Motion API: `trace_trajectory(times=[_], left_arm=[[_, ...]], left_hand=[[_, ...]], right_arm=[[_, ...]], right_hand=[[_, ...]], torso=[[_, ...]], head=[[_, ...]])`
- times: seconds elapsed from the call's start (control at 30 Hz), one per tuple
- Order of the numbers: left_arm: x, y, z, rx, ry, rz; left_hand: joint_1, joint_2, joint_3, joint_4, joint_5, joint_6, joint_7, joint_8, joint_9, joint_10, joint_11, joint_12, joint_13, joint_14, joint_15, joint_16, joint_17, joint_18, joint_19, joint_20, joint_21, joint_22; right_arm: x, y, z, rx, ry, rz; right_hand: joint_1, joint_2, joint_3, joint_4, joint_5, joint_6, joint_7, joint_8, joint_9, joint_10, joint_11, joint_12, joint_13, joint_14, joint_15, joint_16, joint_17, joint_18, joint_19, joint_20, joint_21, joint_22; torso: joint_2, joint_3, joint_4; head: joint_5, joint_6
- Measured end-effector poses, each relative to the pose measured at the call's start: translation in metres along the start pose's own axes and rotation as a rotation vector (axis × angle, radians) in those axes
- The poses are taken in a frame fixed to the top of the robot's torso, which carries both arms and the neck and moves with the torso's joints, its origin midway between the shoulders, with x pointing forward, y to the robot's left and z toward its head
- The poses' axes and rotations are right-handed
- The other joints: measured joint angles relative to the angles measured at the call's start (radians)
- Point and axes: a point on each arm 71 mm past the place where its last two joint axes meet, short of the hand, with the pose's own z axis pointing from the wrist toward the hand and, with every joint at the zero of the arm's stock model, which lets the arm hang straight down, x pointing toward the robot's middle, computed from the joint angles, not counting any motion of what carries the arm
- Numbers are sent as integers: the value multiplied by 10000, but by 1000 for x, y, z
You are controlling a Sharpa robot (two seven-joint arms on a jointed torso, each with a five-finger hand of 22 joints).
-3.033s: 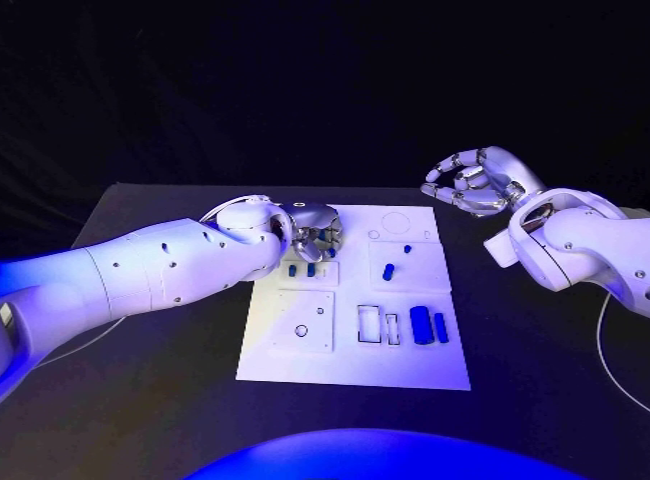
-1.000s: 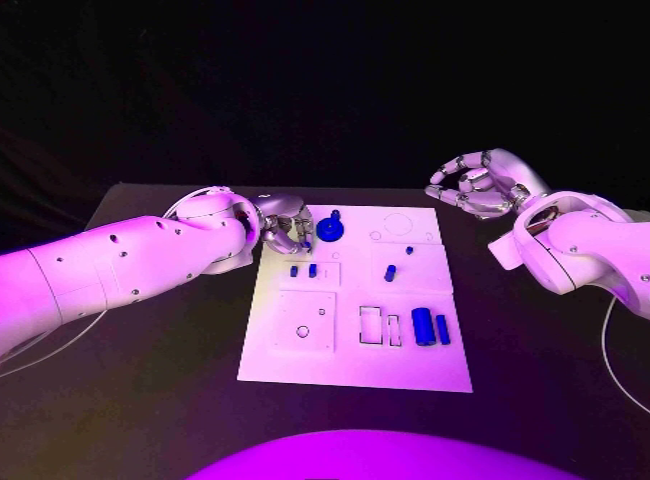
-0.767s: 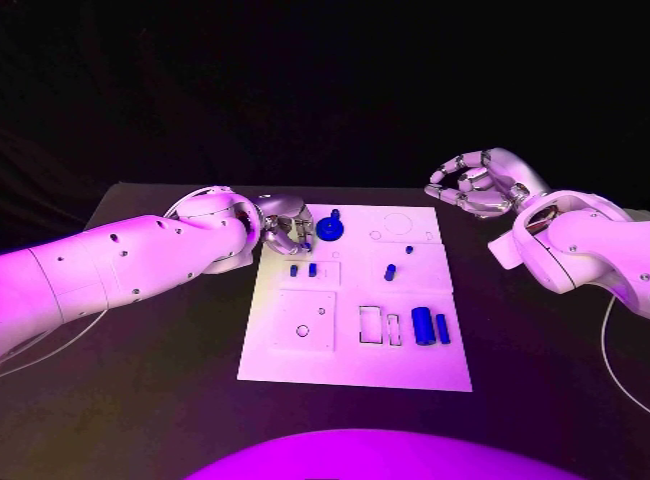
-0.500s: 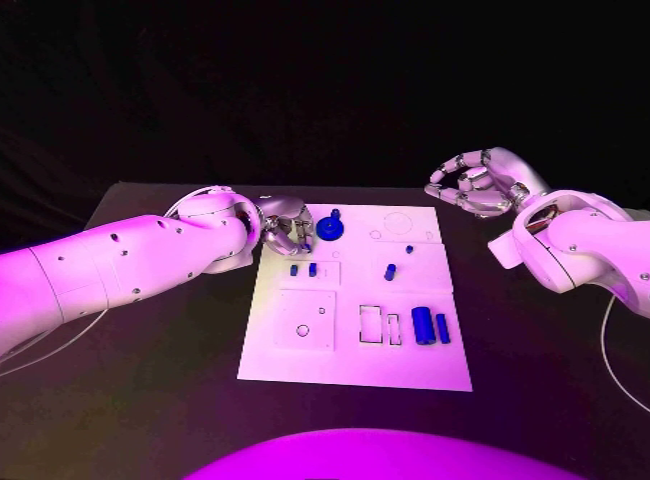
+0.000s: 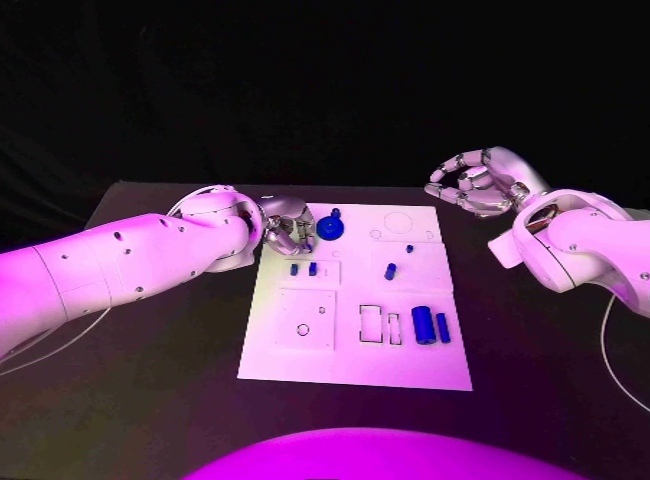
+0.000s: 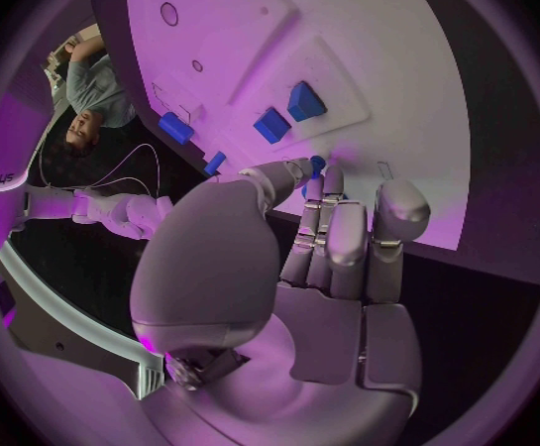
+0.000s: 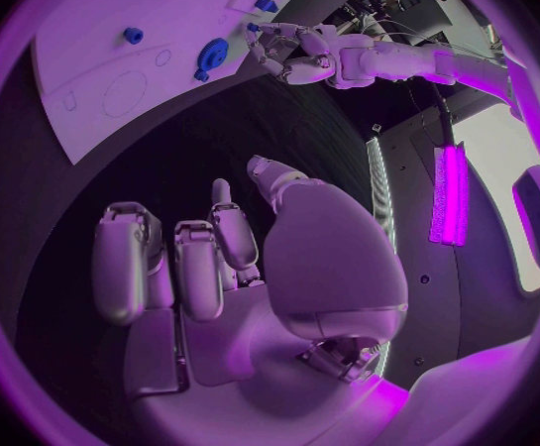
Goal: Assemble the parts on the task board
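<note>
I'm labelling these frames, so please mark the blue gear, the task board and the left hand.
blue gear (image 5: 330,230): head view, on its round face.
task board (image 5: 412,372): head view, on a bare part by its near edge.
left hand (image 5: 288,227): head view, middle of the hand.

Left hand (image 5: 286,228) withdrew from task board (image 5: 357,368); blue gear (image 5: 330,230) uncovered.
</note>
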Motion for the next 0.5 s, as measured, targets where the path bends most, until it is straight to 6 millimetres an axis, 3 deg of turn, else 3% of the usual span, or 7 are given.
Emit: trace_trajectory(times=[0.5], left_arm=[[2,-1,3,-18,94,-48]], left_hand=[[0,0,0,0,1,-37,37,-154,-7,0,0,-231,-36,0,0,0,-131,0,0,0,-41,-136]], right_arm=[[0,0,0,-3,0,0]], right_hand=[[0,0,0,0,0,0,0,0,1,0,0,0,-1,0,0,0,-1,0,0,0,0,0]], torso=[[-1,4,-9]], head=[[-31,-26]])
